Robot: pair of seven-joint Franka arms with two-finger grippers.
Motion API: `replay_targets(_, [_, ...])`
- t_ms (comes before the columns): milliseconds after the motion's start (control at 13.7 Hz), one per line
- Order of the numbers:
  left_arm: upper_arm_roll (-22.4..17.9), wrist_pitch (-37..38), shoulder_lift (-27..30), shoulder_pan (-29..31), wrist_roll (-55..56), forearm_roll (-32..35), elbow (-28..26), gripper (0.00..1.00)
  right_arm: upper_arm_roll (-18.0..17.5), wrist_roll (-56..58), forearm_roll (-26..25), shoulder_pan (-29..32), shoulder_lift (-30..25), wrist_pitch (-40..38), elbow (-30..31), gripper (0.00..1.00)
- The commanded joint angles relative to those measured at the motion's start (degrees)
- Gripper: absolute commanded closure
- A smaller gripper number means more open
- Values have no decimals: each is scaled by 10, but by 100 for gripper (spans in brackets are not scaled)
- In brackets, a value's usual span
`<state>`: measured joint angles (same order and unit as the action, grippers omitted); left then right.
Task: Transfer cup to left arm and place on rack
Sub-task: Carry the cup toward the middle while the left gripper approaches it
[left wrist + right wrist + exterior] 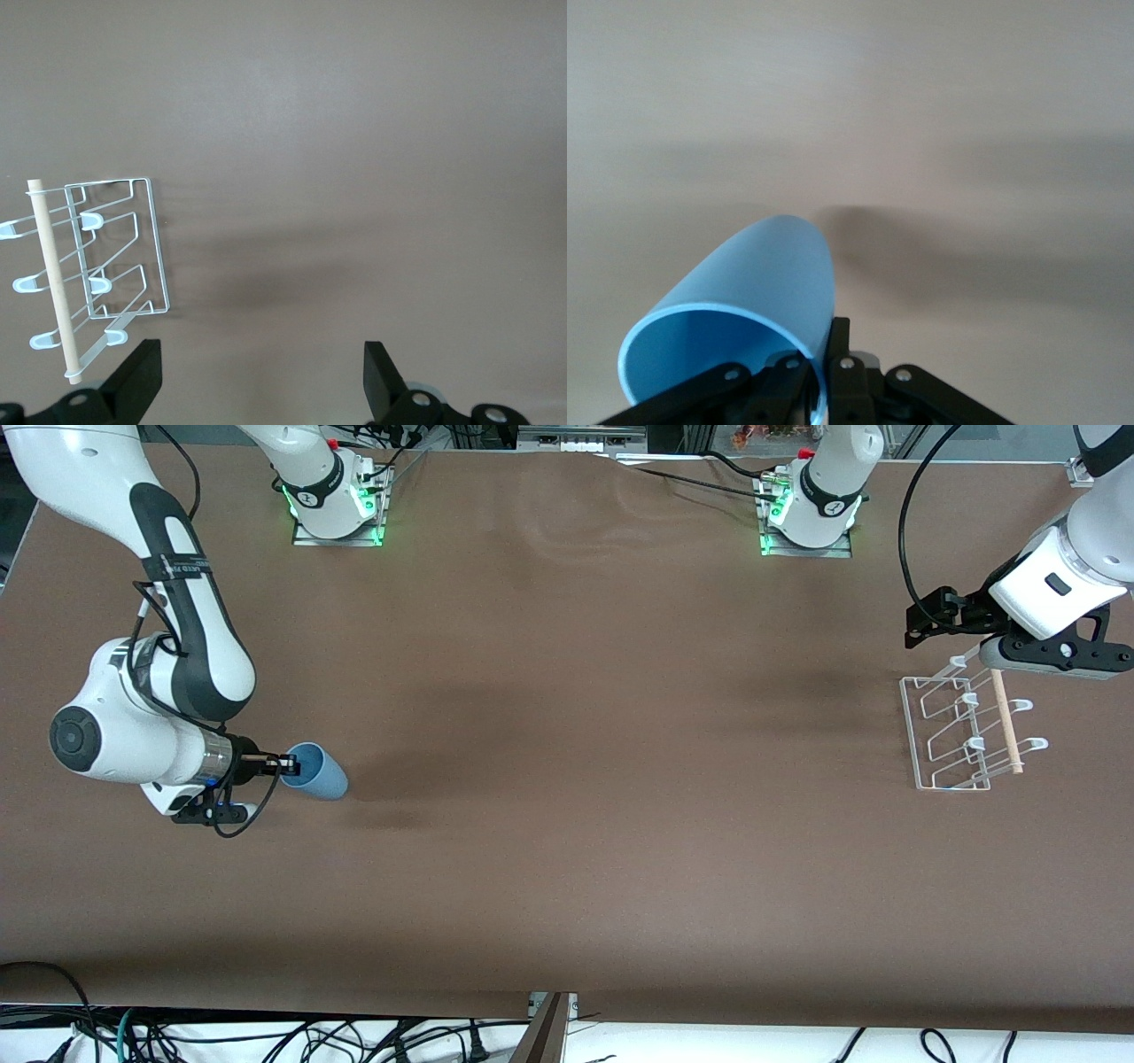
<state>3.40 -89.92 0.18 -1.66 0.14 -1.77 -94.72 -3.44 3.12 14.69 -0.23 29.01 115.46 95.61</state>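
The rim wall of the small light-blue tapered plastic cup (321, 771) is pinched between the closed black fingers of the right gripper (285, 763), one finger inside the mouth and one outside, the cup being held on its side over the brown table (567, 779) at the right arm's end. The black fingers (137, 376) of the left gripper (926, 615) are spread wide with nothing between them, the left arm being held bent above the clear wire rack (961, 731) with white-tipped pegs and a light wooden dowel (1007, 722); no writing can be read

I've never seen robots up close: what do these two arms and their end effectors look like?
Both arms are glossy white with black joint bands and trailing black cables; green lights glow at their bases. The right arm has a silver wrist cuff and a slim black end effector. The left end effector is a white box with black fingers.
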Motion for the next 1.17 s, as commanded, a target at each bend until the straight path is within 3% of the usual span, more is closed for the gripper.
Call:
replay_targets(0, [3,11,-3,1,7,-2,12,0,-22,-7,51,-17,7,-43,-57,100])
replay_targets(146, [3,11,-3,1,7,-2,12,0,-28,-8,65,-43,8,-42,-75,100])
replay_targets(510, [3,12,-4,1,7,-2,12,0,-29,-77,176,-99,24,-36,-115,100])
replay_targets(801, [22,41,-42,-6,-1,-12,13,0,-29,-165,207,-147,51,-33,-161,100])
replay_targets(1092, [28,24,-87,-7,-43,-116,15,0,-29,-217,287,-200,76,29,-184,100])
